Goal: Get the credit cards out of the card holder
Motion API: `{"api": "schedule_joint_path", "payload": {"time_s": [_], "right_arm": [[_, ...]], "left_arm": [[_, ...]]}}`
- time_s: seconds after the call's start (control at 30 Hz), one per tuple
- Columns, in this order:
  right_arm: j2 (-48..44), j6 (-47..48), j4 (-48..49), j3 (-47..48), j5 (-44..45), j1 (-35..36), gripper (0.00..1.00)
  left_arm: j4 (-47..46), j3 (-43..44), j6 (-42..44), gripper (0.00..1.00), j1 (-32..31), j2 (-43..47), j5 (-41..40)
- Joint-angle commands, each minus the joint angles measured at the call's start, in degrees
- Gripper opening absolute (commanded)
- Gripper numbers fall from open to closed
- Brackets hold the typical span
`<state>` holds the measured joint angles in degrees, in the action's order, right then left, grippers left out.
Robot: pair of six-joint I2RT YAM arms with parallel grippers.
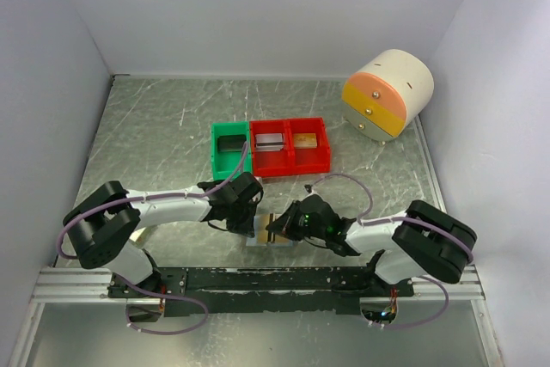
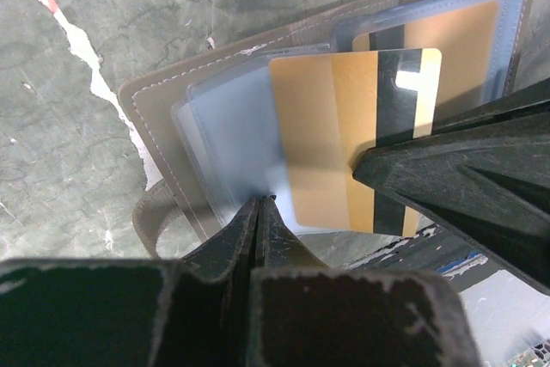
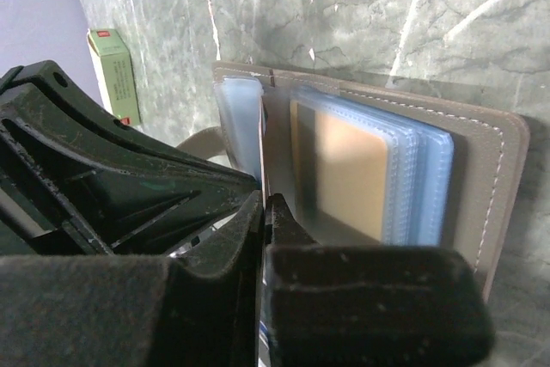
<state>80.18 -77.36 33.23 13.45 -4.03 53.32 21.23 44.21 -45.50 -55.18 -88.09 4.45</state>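
Note:
The grey card holder (image 1: 258, 239) lies open near the table's front edge, its pale blue pockets (image 2: 232, 126) facing up. My left gripper (image 2: 263, 204) is shut on the edge of one blue pocket. An orange-tan credit card (image 2: 326, 135) with a black stripe sticks partly out of that pocket. My right gripper (image 3: 268, 205) is shut on this card, which shows edge-on as a thin pale line (image 3: 262, 148). Another credit card (image 2: 464, 32) sits inside the other panel's pocket (image 3: 348, 169). In the top view both grippers (image 1: 255, 223) (image 1: 277, 228) meet over the holder.
A green bin (image 1: 215, 154) and a red two-part bin (image 1: 290, 165) stand behind the holder, each with something inside. A round cream and orange container (image 1: 387, 92) sits at the back right. A small green-white-red box (image 3: 116, 75) lies beyond the holder.

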Motion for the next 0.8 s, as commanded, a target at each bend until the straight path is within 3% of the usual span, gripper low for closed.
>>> {"api": "schedule_joint_path", "payload": {"time_s": [0.0,0.5,0.77], "right_arm": [[-3.28,0.34,-1.99,-0.27,2.25,-0.13,0.00],[-21.51,18.46,-22.32,4.30,0.32,-0.17,0.00],[-24.86,23.79,-23.60,5.47,-1.11,1.18,0.00]], "left_arm": [[1.00,-1.33,-0.33,0.07,-0.33,-0.88,-2.40],[3.07,-0.26,-1.35,0.13,-0.28,5.46,-6.43],[10.85,4.12,-1.82,0.66,-0.01,14.29,-16.64]]}}
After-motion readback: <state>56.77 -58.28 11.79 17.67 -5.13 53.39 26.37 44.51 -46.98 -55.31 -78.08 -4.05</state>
